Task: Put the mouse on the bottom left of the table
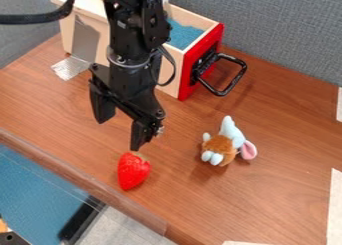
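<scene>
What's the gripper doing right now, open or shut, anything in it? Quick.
Gripper: open, fingers spread apart, holding nothing; the plush mouse lies on the table, away from it.

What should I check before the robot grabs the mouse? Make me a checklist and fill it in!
1. Gripper open: ok, its fingers are apart.
2. Gripper above the mouse: not ok, it's off to the picture's left.
3. Mouse uncovered on the table: ok.
4. Strawberry clear of the gripper: cannot tell, one fingertip looks very close.
5. Mouse away from the black handle: ok, there's bare table between them.
6. Mouse at the bottom left: not ok, it's right of the strawberry.
</scene>
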`<state>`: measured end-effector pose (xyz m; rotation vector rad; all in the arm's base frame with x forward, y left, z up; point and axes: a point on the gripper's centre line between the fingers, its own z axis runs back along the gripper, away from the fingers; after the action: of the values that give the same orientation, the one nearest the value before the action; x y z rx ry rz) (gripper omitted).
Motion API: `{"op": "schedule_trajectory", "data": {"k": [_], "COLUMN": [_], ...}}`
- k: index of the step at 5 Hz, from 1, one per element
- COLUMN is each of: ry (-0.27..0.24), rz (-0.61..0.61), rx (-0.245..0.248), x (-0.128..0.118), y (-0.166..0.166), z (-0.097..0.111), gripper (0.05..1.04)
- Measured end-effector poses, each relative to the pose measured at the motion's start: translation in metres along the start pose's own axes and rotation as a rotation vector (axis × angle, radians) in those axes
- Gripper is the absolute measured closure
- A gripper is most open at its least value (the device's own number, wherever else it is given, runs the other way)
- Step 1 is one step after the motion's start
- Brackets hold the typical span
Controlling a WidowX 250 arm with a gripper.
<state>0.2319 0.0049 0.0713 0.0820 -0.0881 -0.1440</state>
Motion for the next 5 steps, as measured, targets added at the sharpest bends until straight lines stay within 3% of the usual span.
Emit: {"op": "schedule_trajectory", "data": {"k": [1, 3, 4, 5], "ry": [0.021, -0.01, -0.024, -0.016], "rz": [0.007, -0.023, -0.031, -0.024], "rx": [-0.011, -0.098, -0.112, -0.112], "x": [-0.001, 0.059, 0.089, 0.102], "y": [-0.002, -0.048, -0.067, -0.077], "z": [-0.005, -0.006, -0.012, -0.024], "gripper": [0.084, 0.084, 0.084, 0.084]}}
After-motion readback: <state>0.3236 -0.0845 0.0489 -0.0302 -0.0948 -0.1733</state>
